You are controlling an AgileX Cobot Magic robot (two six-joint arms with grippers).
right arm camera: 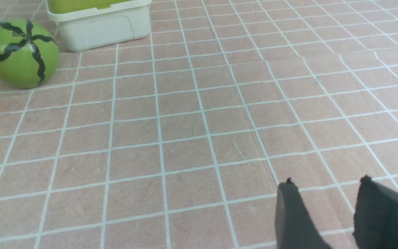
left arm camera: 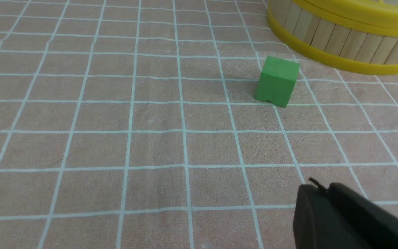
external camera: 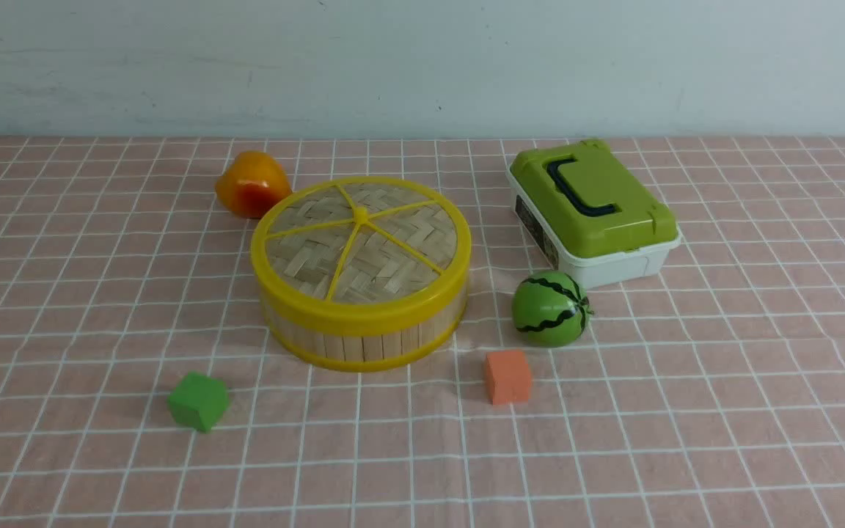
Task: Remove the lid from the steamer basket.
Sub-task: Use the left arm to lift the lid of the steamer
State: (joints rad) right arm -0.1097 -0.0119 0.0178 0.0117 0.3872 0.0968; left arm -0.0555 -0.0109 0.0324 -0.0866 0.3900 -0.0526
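The lid (external camera: pixel 361 242) lies flat on the steamer basket (external camera: pixel 364 345), which stands on the checked surface (external camera: pixel 305 469), left of centre. Just behind its left side is an orange-red fruit (external camera: pixel 254 185); in front, to the left, a green block (external camera: pixel 199 401). Right of the basket are an orange block (external camera: pixel 508 377), a striped green ball (external camera: pixel 551 308) and a green-topped white box (external camera: pixel 595 213). The left claw (left arm camera: pixel 323 186) is clenched or nearly so, empty; the right claw (right arm camera: pixel 327 180) is released, its fingers apart.

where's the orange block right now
In the front view the orange block sits right of the steamer basket, just on the near side of the striped green melon.
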